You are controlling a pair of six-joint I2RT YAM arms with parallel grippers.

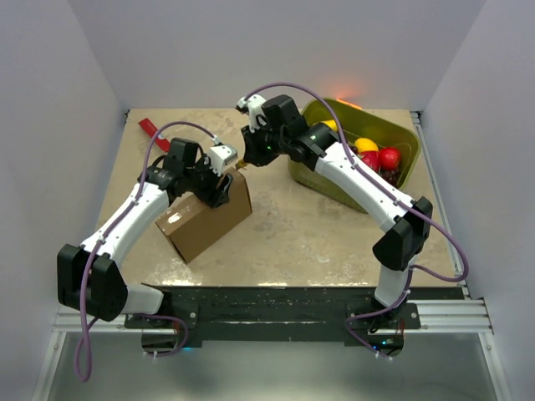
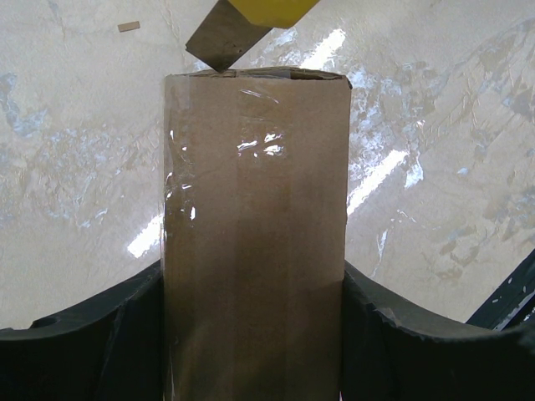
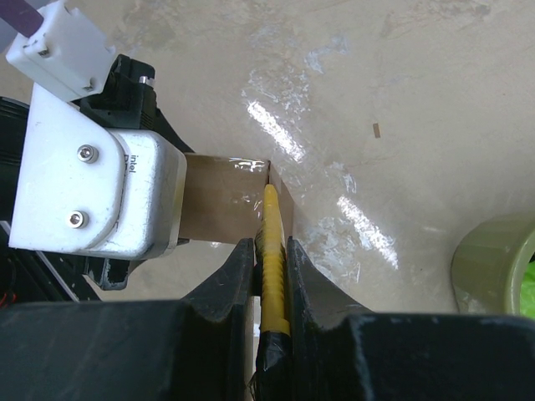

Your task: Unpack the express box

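Observation:
The express box (image 1: 203, 220), plain brown cardboard with clear tape along its seam, stands left of centre on the table. My left gripper (image 1: 216, 190) is shut on the express box (image 2: 255, 209), one black finger (image 2: 125, 334) pressed to each long side. My right gripper (image 1: 245, 159) is shut on a yellow cutter (image 3: 271, 219), held edge-on between its fingers. The cutter's tip touches the far top corner of the box (image 3: 221, 205). In the left wrist view the cutter's blade (image 2: 219, 40) meets the box's far edge. The box is closed, so its contents are hidden.
An olive-green tub (image 1: 368, 119) holding red and yellow fruit (image 1: 380, 156) stands at the back right, and its corner (image 3: 491, 267) lies just right of my right gripper. A small red thing (image 1: 150, 127) lies at the back left. White walls enclose the table.

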